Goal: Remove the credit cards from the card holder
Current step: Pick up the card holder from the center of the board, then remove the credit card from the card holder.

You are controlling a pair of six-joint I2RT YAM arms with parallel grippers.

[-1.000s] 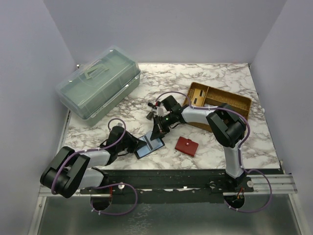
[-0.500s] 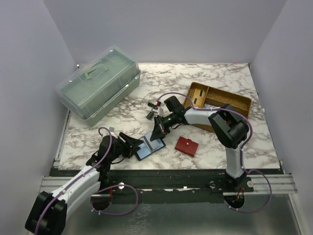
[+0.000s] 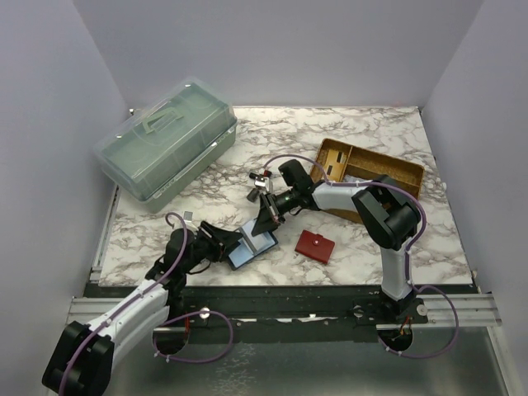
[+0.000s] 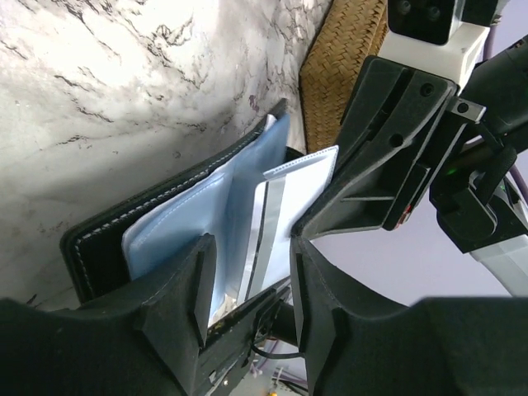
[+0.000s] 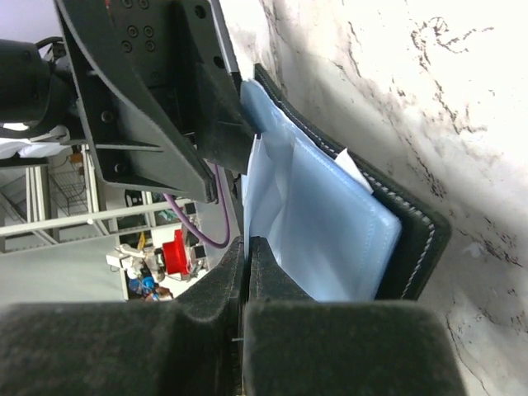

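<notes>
The black card holder [image 3: 244, 247] lies open near the table's front. Light blue sleeves show inside it in the left wrist view [image 4: 177, 227] and the right wrist view [image 5: 346, 231]. A pale grey credit card [image 4: 301, 194] stands up from the holder's middle. My right gripper [image 3: 266, 221] is shut on that card's thin edge [image 5: 252, 194], with its fingertips [image 5: 246, 247] pressed together. My left gripper [image 3: 221, 249] is open at the holder's left end. Its fingers [image 4: 196, 285] straddle the sleeves' near edge without closing on them.
A red wallet [image 3: 315, 246] lies shut to the right of the holder. A woven tray [image 3: 373, 175] stands at the back right and a green plastic case [image 3: 165, 140] at the back left. Small loose items [image 3: 259, 183] lie behind the right gripper.
My left arm has stretched out low toward the front left, its gripper staying at the holder. The holder has stayed in place. My right gripper keeps its pinch and has risen and tilted.
</notes>
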